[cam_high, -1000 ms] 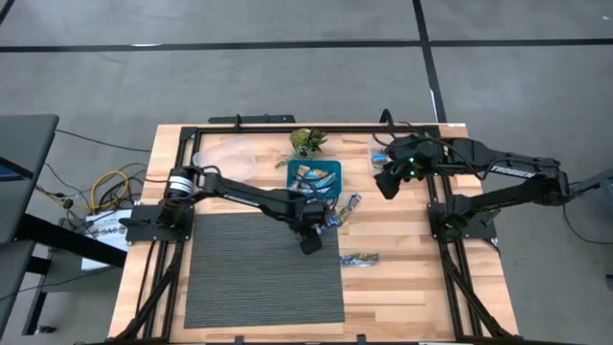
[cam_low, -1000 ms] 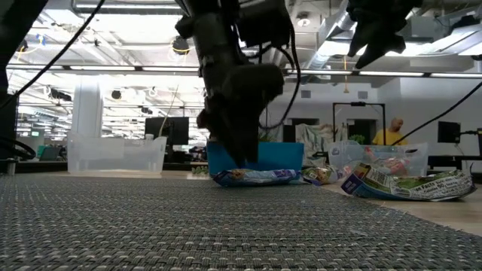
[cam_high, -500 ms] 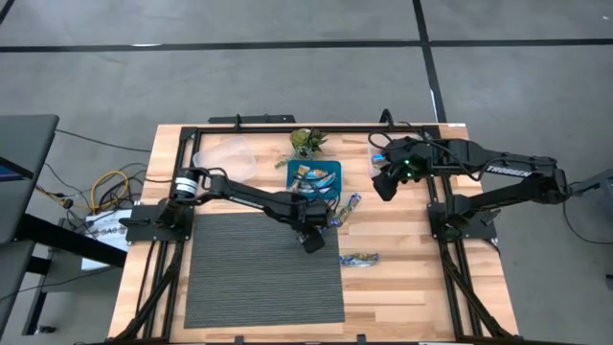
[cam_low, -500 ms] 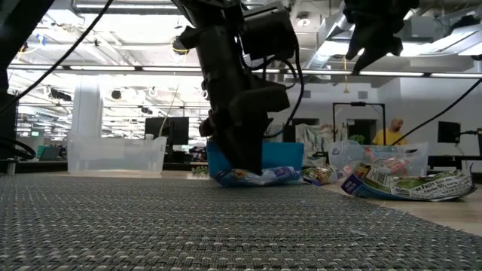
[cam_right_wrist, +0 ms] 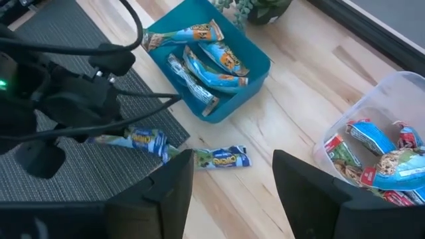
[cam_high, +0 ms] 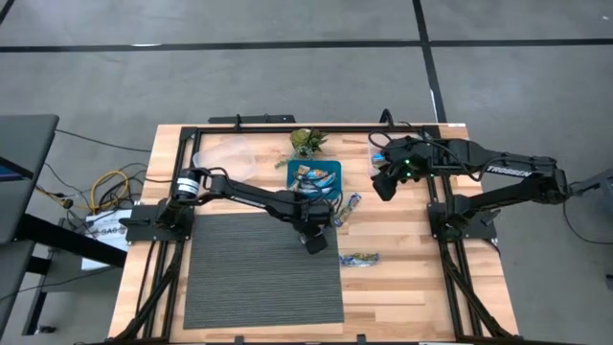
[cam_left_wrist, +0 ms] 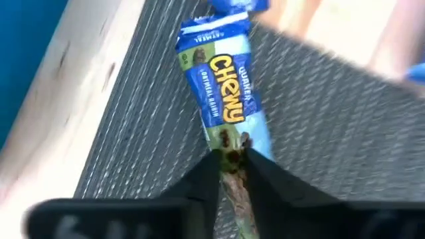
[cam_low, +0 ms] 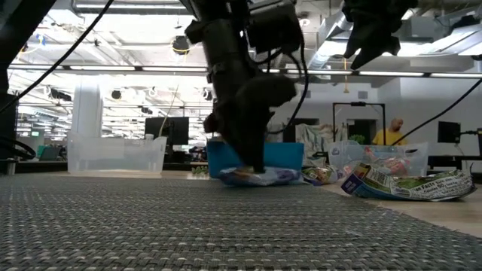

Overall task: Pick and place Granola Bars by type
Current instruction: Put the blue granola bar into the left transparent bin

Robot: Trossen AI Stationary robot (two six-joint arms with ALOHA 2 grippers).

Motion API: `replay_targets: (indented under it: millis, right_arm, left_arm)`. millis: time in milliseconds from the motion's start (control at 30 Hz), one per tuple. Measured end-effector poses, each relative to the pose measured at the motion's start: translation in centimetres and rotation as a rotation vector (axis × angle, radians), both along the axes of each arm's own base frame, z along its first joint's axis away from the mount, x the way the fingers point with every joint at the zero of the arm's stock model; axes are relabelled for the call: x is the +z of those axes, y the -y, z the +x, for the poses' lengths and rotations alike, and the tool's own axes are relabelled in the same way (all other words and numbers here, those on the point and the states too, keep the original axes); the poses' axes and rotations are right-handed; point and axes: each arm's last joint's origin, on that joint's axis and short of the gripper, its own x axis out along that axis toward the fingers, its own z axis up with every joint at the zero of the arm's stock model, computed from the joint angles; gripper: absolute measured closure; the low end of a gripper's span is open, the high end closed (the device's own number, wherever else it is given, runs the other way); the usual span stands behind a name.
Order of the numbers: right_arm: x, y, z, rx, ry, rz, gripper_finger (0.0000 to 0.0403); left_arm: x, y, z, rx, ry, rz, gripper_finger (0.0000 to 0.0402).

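Observation:
A blue granola bar (cam_left_wrist: 222, 93) lies at the far right corner of the grey mat (cam_high: 263, 273), and my left gripper (cam_left_wrist: 232, 159) is shut on it. It also shows in the low view (cam_low: 263, 177). My right gripper (cam_right_wrist: 232, 192) hangs open above the table's far right, over a clear tub (cam_right_wrist: 378, 153) holding red and blue bars. A blue bin (cam_high: 314, 175) holds several blue bars. Another blue bar (cam_high: 350, 204) lies on the wood beside the mat. A blue and green bar (cam_high: 359, 259) lies on the wood nearer the front. My left gripper pinches the blue bar's middle between its two fingertips. The fingers come from above, slanting down, and lie along the bar. The rest of the bar stretches both ways from the fingers, low over the mat.
A second clear tub (cam_high: 225, 153) stands at the far left of the table. A small green plant figure (cam_high: 306, 141) stands behind the blue bin. Black frame rails run along the table's edges. The mat's middle and near part lie bare.
My left gripper has shut on the middle of the blue bar at the mat's corner, having shifted a little toward the bar.

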Motion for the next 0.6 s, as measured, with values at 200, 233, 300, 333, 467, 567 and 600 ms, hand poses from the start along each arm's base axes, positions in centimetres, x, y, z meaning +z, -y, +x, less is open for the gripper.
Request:
replay_targets:
  millis: [200, 233, 300, 333, 467, 567, 600]
  right_arm:
    - [0.1, 0.0, 0.1, 0.000, 0.012, -0.002, 0.0210]
    - [0.1, 0.0, 0.1, 0.001, 0.012, -0.002, 0.0211]
    - [0.1, 0.0, 0.1, 0.001, 0.013, -0.003, 0.0214]
    - [0.1, 0.0, 0.1, 0.001, 0.014, -0.003, 0.0215]
    - [0.1, 0.0, 0.1, 0.003, 0.014, -0.004, 0.0220]
    - [0.1, 0.0, 0.1, 0.017, 0.012, -0.016, 0.0223]
    - [0.1, 0.0, 0.1, 0.021, 0.012, -0.019, 0.0224]
  left_arm:
    - [2.6, -0.1, 0.8, -0.019, 0.020, -0.020, 0.0396]
    - [3.1, -0.2, 0.9, -0.018, 0.014, -0.026, 0.0398]
    - [4.1, -0.5, 0.9, -0.020, 0.001, -0.027, 0.0400]
    - [4.5, -0.7, 0.9, -0.022, -0.002, -0.026, 0.0401]
    - [6.2, -1.5, 0.6, -0.006, -0.065, 0.001, 0.0401]
    - [7.6, -2.3, 0.2, 0.009, -0.106, 0.025, 0.0401]
    - [8.1, -2.5, -0.2, 0.008, -0.128, 0.035, 0.0401]
